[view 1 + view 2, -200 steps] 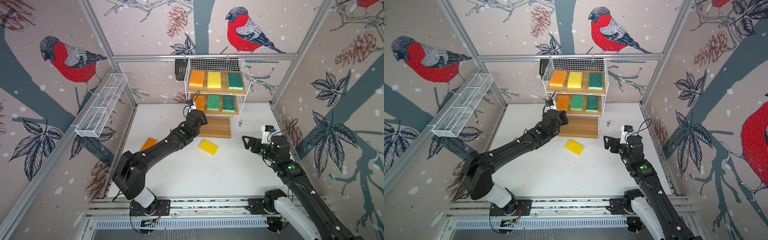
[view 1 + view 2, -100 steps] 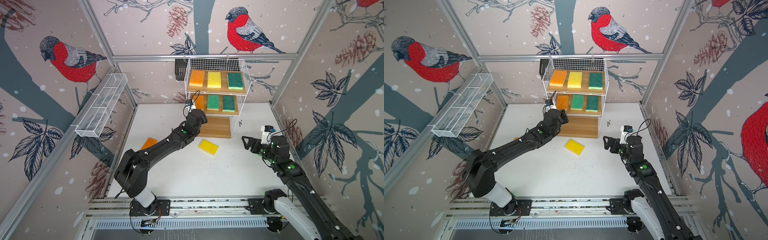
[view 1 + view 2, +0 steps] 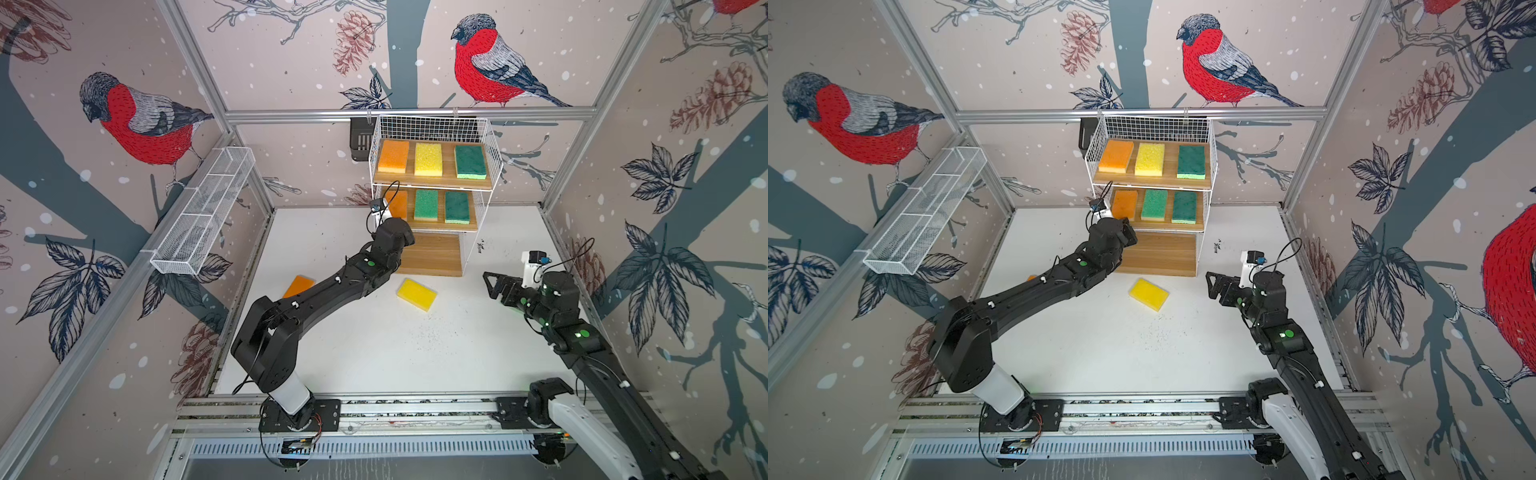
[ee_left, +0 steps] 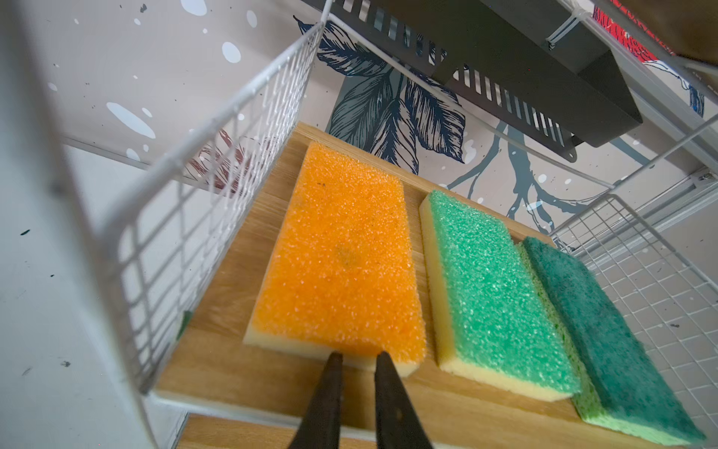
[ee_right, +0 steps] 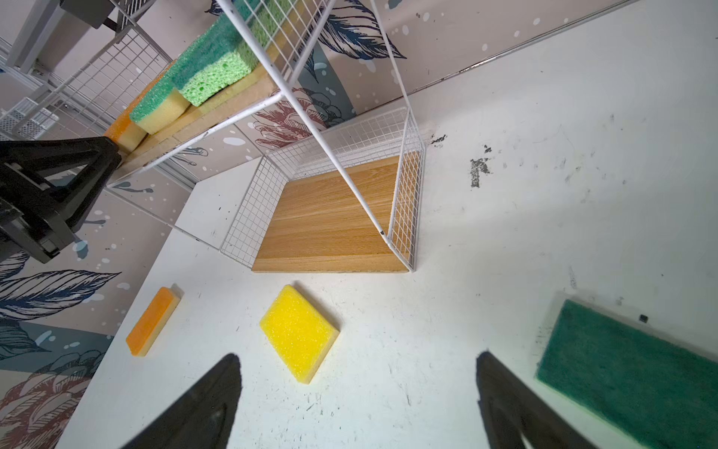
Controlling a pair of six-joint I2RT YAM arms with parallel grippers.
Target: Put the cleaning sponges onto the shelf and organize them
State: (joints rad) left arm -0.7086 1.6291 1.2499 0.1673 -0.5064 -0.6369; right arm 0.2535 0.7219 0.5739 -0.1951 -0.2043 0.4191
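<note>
Comparing both top views with those of a second ago, little has moved. The black left arm (image 3: 332, 286) has crept a touch further toward the white wire-grid shelf with wooden boards (image 3: 432, 120). Its wrist now sits over the left end of the middle board (image 3: 440, 226), where the flat orange foam sponge (image 3: 400, 203) lies beside two green sponges (image 3: 426, 204). The right gripper (image 3: 490, 286), at right centre, has not stirred; its jaws stand wide apart, holding nothing. A yellow foam sponge (image 3: 417, 294) lies on the white table (image 3: 415, 353) near the centre, and a second orange sponge at its left side.

In the left wrist view, the left gripper (image 4: 357, 355) at the bottom edge has its two fingers drawn together, gripping nothing. Its tips seem to touch the near edge of the orange sponge, which lies flat on the board. I judge this a nudge to square the sponge, so this placement is all but finished.

In the right wrist view, the lowest board (image 5: 330, 221) is bare, and a dark green scouring sponge (image 5: 629, 377) lies on the table at lower right. Three sponges remain, likely for that board.
</note>
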